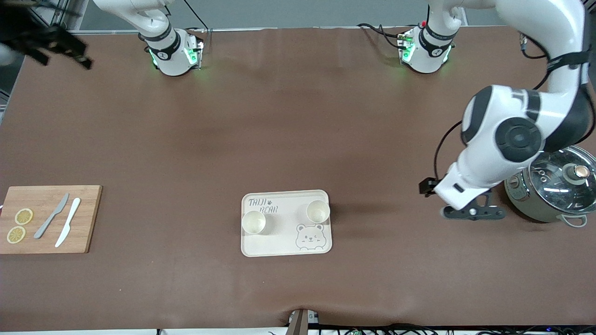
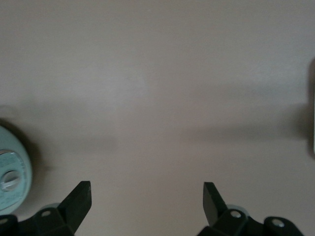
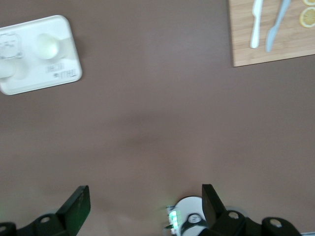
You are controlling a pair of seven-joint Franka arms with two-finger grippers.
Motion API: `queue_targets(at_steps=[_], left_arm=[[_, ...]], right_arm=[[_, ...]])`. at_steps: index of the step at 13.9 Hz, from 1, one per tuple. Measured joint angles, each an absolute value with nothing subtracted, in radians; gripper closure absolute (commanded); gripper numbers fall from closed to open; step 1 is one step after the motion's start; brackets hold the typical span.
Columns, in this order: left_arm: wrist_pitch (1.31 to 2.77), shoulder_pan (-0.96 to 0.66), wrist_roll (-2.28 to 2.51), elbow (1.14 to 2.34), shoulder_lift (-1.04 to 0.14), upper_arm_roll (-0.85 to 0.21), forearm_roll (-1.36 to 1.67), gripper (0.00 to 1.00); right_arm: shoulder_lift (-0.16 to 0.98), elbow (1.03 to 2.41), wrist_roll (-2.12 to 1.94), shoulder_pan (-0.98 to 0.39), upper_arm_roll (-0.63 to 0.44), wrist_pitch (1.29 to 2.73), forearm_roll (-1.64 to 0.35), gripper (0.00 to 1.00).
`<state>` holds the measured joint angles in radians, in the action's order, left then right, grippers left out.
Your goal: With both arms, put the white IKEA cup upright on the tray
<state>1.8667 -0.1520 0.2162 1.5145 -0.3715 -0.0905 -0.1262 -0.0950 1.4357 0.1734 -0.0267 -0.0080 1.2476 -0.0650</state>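
Observation:
The cream tray (image 1: 284,243) printed with lettering and a bear lies at the table's middle, near the front camera. Two white cups stand upright on it: one (image 1: 253,222) toward the right arm's end, the other (image 1: 318,211) toward the left arm's end. My left gripper (image 1: 472,213) is open and empty, well above bare table between the tray and a pot; its wrist view (image 2: 146,189) shows only table between the fingers. My right gripper (image 1: 56,44) is up high over the table's corner at the right arm's end, open and empty (image 3: 145,191). Its wrist view shows the tray (image 3: 29,81) and both cups (image 3: 47,45).
A steel pot with a glass lid (image 1: 554,186) stands right beside the left gripper, also in the left wrist view (image 2: 12,169). A wooden cutting board (image 1: 88,218) with two knives (image 1: 68,222) and lemon slices (image 1: 23,216) lies at the right arm's end.

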Motion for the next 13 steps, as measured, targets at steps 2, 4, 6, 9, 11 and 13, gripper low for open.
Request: queue_targets(at_steps=[2,4,6,9,11,13], left_arm=[[1.866,-0.104,0.158,1.561,-0.312,-0.090,-0.123,0.00],[1.861,-0.055,0.098,1.589,-0.263,-0.090,-0.122,0.00],[1.843,-0.013,0.059,1.599,-0.228,-0.090,-0.120,0.00],[1.800,0.045,0.003,1.596,-0.186,-0.090,-0.056,0.00],[1.749,0.076,-0.019,1.559,-0.177,-0.089,-0.032,0.00],[1.683,0.081,-0.019,1.495,-0.177,-0.089,-0.030,0.00]], right_arm=[[-0.095,1.532,0.061,0.077,-0.016,1.350,-0.066,0.00],[-0.100,1.591,0.012,0.119,-0.017,1.419,-0.065,0.00],[-0.105,1.606,0.005,0.134,-0.017,1.471,-0.058,0.00],[-0.106,1.616,0.004,0.135,-0.009,1.520,-0.014,0.00],[-0.106,1.617,0.004,0.135,-0.008,1.524,-0.010,0.00],[-0.106,1.617,0.004,0.135,-0.008,1.523,-0.008,0.00]])
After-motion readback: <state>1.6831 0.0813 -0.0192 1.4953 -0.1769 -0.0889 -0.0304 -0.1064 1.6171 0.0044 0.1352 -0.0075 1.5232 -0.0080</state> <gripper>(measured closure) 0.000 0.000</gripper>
